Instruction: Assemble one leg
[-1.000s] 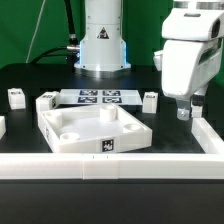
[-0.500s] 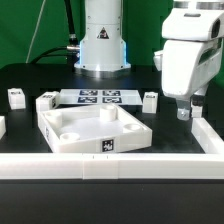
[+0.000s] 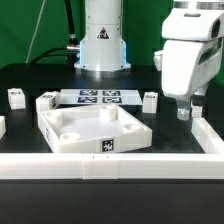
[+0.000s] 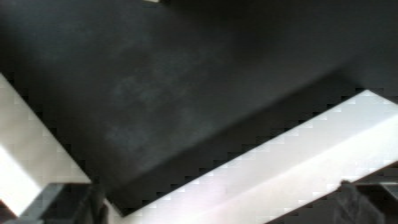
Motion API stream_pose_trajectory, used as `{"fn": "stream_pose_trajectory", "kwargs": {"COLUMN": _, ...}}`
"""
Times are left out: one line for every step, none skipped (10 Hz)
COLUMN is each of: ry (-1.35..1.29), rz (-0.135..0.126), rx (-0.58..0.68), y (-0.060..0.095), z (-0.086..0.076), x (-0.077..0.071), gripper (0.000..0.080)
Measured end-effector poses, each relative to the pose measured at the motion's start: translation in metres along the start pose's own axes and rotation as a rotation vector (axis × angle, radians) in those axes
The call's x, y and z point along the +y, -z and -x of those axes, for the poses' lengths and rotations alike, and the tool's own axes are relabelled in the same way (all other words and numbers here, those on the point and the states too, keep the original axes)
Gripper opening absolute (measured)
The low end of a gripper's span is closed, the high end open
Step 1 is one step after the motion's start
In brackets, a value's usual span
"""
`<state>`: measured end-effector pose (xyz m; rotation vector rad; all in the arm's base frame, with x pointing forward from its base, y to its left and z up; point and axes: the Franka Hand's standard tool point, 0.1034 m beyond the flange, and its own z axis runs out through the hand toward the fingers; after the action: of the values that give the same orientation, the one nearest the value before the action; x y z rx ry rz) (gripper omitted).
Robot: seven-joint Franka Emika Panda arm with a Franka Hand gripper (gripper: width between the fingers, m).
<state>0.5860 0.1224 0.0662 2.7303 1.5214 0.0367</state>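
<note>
My gripper (image 3: 186, 103) hangs at the exterior view's right, low over the black table. To its left in that view sits a small white leg (image 3: 183, 113) with a dark tag. The fingers do not touch it. In the wrist view my gripper (image 4: 210, 212) is open. Its dark fingertips (image 4: 54, 205) stand wide apart at the frame's corners, with a broad white bar (image 4: 267, 160) running slantwise between them. Three more legs stand on the table: one (image 3: 150, 101) beside the marker board, and two (image 3: 46, 101) (image 3: 16, 97) at the exterior view's left.
The large white square tray-like piece (image 3: 128, 131) with corner holes lies mid-table. The marker board (image 3: 100, 97) lies behind it, before the robot base (image 3: 103, 45). A white rail (image 3: 110, 165) runs along the front and a white wall (image 3: 207, 135) along the exterior view's right.
</note>
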Motion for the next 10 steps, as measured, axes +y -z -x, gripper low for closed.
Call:
{"fn": "stream_pose_trajectory", "kwargs": {"ry": 0.000, "rz": 0.000, "rx": 0.000, "y": 0.000, "z": 0.000, "x": 0.000, "gripper": 0.0650}}
{"fn": "stream_pose_trajectory", "kwargs": {"ry": 0.044, "rz": 0.002, "rx": -0.007, "y": 0.001, "z": 0.001, "x": -0.001, "gripper": 0.0650}}
{"fn": "stream_pose_trajectory", "kwargs": {"ry": 0.128, "rz": 0.006, "rx": -0.018, "y": 0.002, "z": 0.004, "x": -0.005, "gripper": 0.0650}}
{"fn": "stream_pose_trajectory", "kwargs": {"ry": 0.214, "rz": 0.005, "rx": -0.028, "y": -0.004, "z": 0.011, "x": -0.017, "gripper": 0.0650}}
{"fn": "stream_pose_trajectory", "kwargs": {"ry": 0.300, "rz": -0.004, "rx": -0.048, "y": -0.008, "z": 0.022, "x": -0.028, "gripper": 0.0650}}
{"fn": "stream_pose_trajectory", "kwargs": {"ry": 0.392, "rz": -0.003, "rx": -0.068, "y": -0.008, "z": 0.032, "x": -0.030, "gripper": 0.0650}}
{"fn": "stream_pose_trajectory", "kwargs": {"ry": 0.423, "rz": -0.008, "rx": -0.080, "y": -0.005, "z": 0.041, "x": -0.024, "gripper": 0.0650}}
{"fn": "stream_pose_trajectory", "kwargs": {"ry": 0.408, "rz": -0.008, "rx": -0.080, "y": -0.006, "z": 0.040, "x": -0.025, "gripper": 0.0650}}
{"fn": "stream_pose_trajectory", "kwargs": {"ry": 0.409, "rz": -0.009, "rx": -0.080, "y": -0.007, "z": 0.040, "x": -0.025, "gripper": 0.0650}}
{"fn": "stream_pose_trajectory", "kwargs": {"ry": 0.408, "rz": -0.010, "rx": -0.080, "y": -0.007, "z": 0.040, "x": -0.025, "gripper": 0.0650}}
